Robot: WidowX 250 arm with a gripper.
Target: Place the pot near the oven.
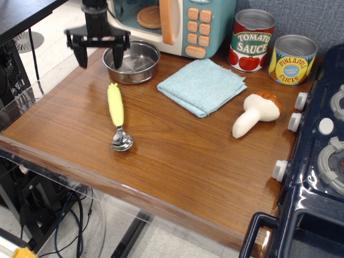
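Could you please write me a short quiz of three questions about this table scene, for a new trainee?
1. True or false: the gripper holds the pot.
2. What lies between the pot and the mushroom?
A. blue cloth
B. tomato can
C. spoon
3. Fill in: the pot stands just in front of the ____.

Key:
1. False; the fingers are spread apart, above the pot's left rim.
2. A, the blue cloth.
3. oven.
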